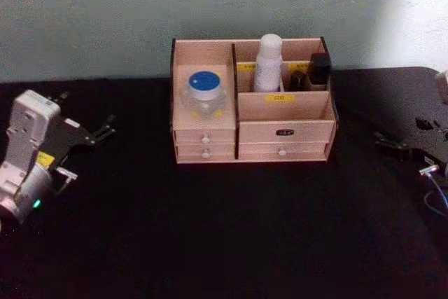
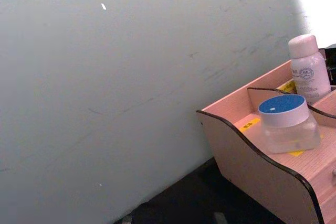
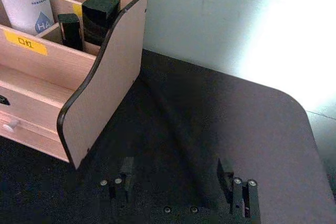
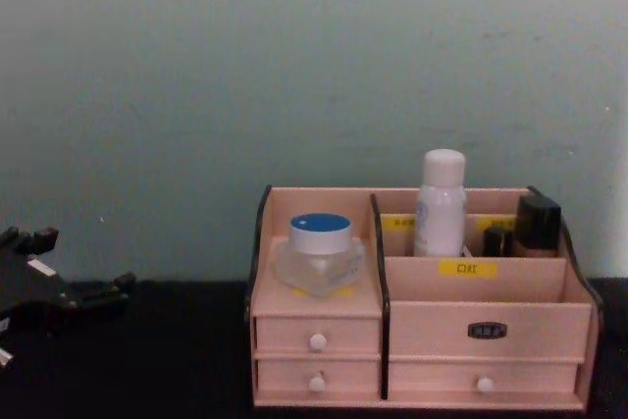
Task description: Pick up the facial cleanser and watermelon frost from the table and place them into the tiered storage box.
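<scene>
The tiered storage box (image 1: 283,131) stands at the back middle of the black table. Upright in its rear compartment is the facial cleanser (image 1: 268,64), a slim white bottle, also seen in the chest view (image 4: 441,203). The watermelon frost (image 1: 204,92), a clear jar with a blue lid, sits on the box's left tier above the small drawers (image 4: 319,252). My left gripper (image 1: 108,127) hovers open at the table's left, well away from the box. My right gripper (image 1: 383,142) is open at the far right, its fingers (image 3: 126,169) spread over bare table beside the box's side wall (image 3: 105,87).
Two small dark bottles (image 1: 320,69) stand in the box's rear right compartment. A pale wall rises right behind the box. The black table (image 1: 224,229) stretches wide in front of the box and to both sides, ending at a rounded corner at the back right (image 3: 294,108).
</scene>
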### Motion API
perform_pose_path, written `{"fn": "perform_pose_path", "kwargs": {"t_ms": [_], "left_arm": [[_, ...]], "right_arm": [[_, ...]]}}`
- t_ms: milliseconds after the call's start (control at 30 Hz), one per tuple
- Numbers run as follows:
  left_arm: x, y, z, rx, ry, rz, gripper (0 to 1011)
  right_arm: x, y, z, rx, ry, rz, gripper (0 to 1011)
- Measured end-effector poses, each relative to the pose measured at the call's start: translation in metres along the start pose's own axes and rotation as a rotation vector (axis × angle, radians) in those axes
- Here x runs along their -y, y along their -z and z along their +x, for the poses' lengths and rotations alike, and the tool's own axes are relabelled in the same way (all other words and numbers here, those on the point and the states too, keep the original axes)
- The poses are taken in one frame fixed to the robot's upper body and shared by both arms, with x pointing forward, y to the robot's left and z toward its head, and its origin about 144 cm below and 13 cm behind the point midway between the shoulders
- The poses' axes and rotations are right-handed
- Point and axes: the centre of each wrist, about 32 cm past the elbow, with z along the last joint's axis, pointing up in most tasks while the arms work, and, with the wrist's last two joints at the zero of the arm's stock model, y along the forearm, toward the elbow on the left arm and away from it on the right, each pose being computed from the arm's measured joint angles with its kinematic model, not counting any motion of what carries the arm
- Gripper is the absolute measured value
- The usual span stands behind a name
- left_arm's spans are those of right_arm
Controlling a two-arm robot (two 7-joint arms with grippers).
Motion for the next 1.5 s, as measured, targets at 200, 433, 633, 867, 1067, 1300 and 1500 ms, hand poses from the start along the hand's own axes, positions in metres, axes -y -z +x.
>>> {"fn": "perform_pose_path", "kwargs": {"t_ms": [200,433,633,867,1067,1300,1500], "left_arm": [[0.0,0.0,0.0,0.0,0.0,0.0,1001],[0.0,0.0,0.0,0.0,0.0,0.0,1001],[0.0,0.0,0.0,0.0,0.0,0.0,1001],[0.0,0.0,0.0,0.0,0.0,0.0,1001],[0.0,0.0,0.0,0.0,0.0,0.0,1001],[0.0,0.0,0.0,0.0,0.0,0.0,1001],[0.0,0.0,0.0,0.0,0.0,0.0,1001]], "right_arm": [[0.0,0.0,0.0,0.0,0.0,0.0,1003],[0.0,0.0,0.0,0.0,0.0,0.0,1002],[0.0,0.0,0.0,0.0,0.0,0.0,1003],[0.0,0.0,0.0,0.0,0.0,0.0,1003],[0.0,0.0,0.0,0.0,0.0,0.0,1003],[0.0,0.0,0.0,0.0,0.0,0.0,1003],[0.0,0.0,0.0,0.0,0.0,0.0,1003]]}}
